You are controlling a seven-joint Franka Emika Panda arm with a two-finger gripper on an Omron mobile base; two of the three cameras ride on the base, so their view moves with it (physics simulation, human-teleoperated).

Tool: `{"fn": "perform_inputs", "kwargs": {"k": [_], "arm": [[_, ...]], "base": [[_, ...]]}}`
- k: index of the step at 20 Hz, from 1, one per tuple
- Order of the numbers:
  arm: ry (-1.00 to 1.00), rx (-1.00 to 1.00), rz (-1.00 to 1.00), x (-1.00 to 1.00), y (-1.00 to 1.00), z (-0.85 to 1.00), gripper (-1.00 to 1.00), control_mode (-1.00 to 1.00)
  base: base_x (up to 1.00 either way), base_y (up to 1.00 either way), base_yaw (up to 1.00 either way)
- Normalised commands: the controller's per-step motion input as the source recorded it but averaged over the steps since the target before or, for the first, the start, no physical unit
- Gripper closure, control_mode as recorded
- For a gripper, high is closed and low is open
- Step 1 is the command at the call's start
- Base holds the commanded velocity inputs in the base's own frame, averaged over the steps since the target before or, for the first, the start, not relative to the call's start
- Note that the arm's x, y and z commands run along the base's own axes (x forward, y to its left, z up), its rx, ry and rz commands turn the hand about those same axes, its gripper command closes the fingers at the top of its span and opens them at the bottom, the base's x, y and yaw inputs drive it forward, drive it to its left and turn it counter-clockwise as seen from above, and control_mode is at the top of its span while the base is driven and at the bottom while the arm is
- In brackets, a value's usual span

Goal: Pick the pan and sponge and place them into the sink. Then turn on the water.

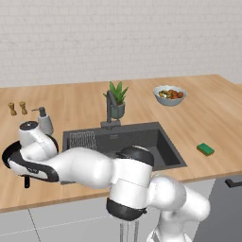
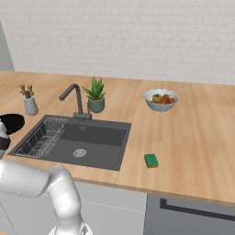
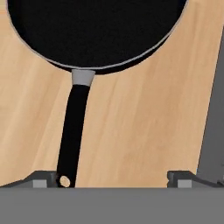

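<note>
The black pan [image 3: 96, 30] lies on the wooden counter left of the sink [image 1: 142, 138], its straight handle [image 3: 74, 127] running down toward me. My gripper [image 3: 113, 179] hovers open above the handle's end, which sits just inside the left fingertip [image 3: 43, 178]; nothing is held. In the base views my hand covers much of the pan [image 2: 11, 123]. The green sponge [image 1: 205, 149] rests on the counter right of the sink [image 2: 101, 135]. Behind the basin rises the dark angular faucet [image 2: 73, 98], with no water running.
A wire rack [image 2: 43, 133] fills the basin's left part. A soap dispenser [image 1: 45, 122] and two small shakers [image 1: 17, 108] stand behind the pan. A potted plant [image 1: 117, 99] and a fruit bowl [image 1: 169, 94] sit farther back. The sink's edge [image 3: 214, 131] lies beside my right fingertip.
</note>
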Motion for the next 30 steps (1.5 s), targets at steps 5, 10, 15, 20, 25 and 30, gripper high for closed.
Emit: {"fn": "perform_inputs", "kwargs": {"k": [5,10,15,20,25,30], "arm": [[0.00,-0.01,0.00,0.16,0.38,-0.28,-1.00,-1.00],[0.00,0.00,0.00,0.03,0.17,-0.56,-1.00,-1.00],[0.00,0.00,0.00,0.11,0.14,-0.53,-1.00,-1.00],[0.00,0.00,-0.01,0.01,0.02,-0.52,-1.00,-1.00],[0.00,0.00,-0.05,0.00,0.00,-0.46,1.00,-1.00],[0.00,0.00,-0.04,0.00,0.00,-0.43,1.00,-1.00]], "base": [[0.00,0.00,0.00],[0.00,0.00,0.00],[0.00,0.00,0.00],[0.00,0.00,0.00],[0.00,0.00,0.00],[0.00,0.00,0.00]]}}
